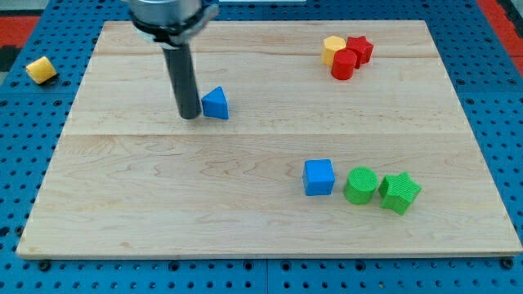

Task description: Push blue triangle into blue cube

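The blue triangle (216, 104) lies on the wooden board (163, 196) in the upper left part of the view. My tip (189, 116) stands right next to its left side, touching or nearly touching it. The blue cube (319, 176) sits lower and to the right, well apart from the triangle.
A green cylinder (359, 185) and a green star-like block (400, 193) stand right of the blue cube. A yellow block (333, 49), a red cylinder (344, 64) and a red block (360, 49) cluster at the upper right. A yellow block (40, 69) lies off the board at left.
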